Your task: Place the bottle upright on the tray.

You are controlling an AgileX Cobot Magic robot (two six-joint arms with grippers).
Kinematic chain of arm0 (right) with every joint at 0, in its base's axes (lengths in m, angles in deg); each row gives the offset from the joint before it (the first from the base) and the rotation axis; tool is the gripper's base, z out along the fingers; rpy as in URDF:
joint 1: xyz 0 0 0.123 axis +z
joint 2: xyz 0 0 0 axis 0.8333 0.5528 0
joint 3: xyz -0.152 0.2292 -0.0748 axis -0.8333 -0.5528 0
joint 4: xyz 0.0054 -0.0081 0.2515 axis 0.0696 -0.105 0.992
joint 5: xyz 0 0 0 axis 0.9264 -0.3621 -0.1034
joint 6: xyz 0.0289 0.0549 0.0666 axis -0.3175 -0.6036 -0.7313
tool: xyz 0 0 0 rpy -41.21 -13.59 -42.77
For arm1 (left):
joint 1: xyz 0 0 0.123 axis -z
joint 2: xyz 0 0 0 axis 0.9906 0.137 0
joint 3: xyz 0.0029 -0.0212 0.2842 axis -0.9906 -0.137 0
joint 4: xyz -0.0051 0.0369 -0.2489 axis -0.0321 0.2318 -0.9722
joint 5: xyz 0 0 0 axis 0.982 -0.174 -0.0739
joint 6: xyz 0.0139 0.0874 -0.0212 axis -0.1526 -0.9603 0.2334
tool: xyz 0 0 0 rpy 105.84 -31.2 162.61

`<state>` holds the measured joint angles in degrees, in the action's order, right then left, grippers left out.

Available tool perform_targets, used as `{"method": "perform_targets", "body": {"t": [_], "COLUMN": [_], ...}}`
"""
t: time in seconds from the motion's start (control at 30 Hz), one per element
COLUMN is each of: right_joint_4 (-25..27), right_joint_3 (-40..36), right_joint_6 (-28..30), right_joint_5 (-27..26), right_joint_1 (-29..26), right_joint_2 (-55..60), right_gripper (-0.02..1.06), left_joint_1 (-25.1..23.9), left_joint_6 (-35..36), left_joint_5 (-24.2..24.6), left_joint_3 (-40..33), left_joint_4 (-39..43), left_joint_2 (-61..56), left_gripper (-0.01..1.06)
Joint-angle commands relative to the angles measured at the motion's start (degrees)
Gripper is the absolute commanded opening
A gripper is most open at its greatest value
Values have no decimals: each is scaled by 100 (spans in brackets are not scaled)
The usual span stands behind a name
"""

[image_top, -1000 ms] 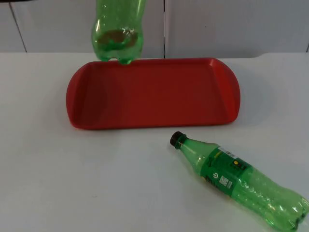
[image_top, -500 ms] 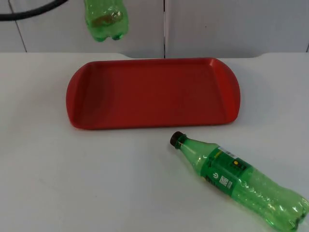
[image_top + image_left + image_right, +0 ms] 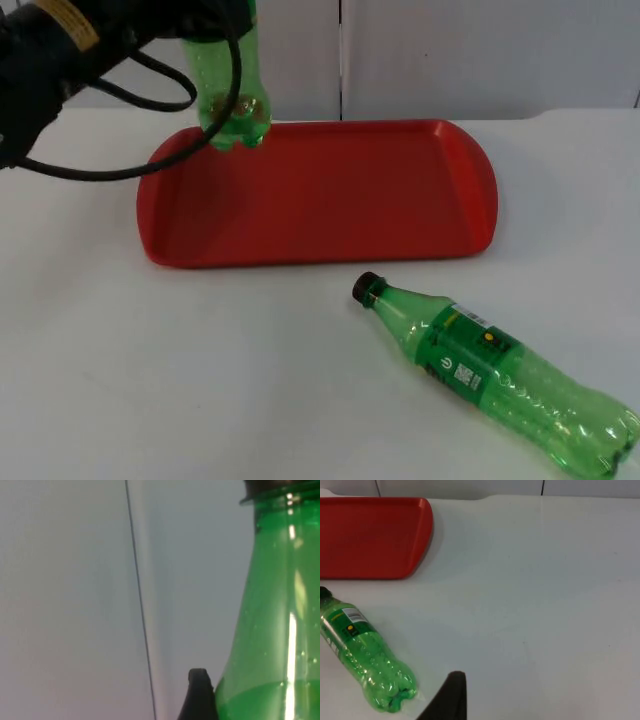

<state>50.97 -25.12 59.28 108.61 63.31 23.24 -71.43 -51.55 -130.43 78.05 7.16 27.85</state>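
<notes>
Carrying 1 bottle (image 3: 228,85) upright, the left gripper (image 3: 205,20) grasps it above the red tray (image 3: 320,200)'s far-left corner in the top view; a second bottle (image 3: 495,370) lies on the table (image 3: 150,380). In the left wrist view, a fingertip (image 3: 199,695) presses the bottle's shoulder (lowering comes next, by my judgement). The right wrist view shows the right arm waiting, its gripper open.

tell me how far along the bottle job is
Done: nothing stands on the red tray yet. In hand: the left gripper holds a green bottle upright over the tray's far left corner. Left: lower and release it. A second bottle lies on the table.
</notes>
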Motion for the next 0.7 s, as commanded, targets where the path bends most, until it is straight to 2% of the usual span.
{"method": "perform_targets", "body": {"t": [0.0,0.2,0.47,0.67], "right_joint_4": [-7,-20,-20,-20], "right_joint_3": [-15,-15,-15,-15], "right_joint_6": [44,61,88,100], "right_joint_5": [-4,-4,-4,-4], "right_joint_1": [-32,-32,-32,-32], "right_joint_2": [-23,-23,-23,-23], "right_gripper": [104,104,104,104], "left_joint_1": [-5,-5,-5,-5], "left_joint_6": [-77,-466,-456,38], "left_joint_5": [-196,-196,-158,-95], "left_joint_3": [130,871,1776,2551], "left_joint_4": [-98,-58,197,630], "left_joint_2": [136,777,1323,1945], "left_gripper": [0,0,0,0]}}
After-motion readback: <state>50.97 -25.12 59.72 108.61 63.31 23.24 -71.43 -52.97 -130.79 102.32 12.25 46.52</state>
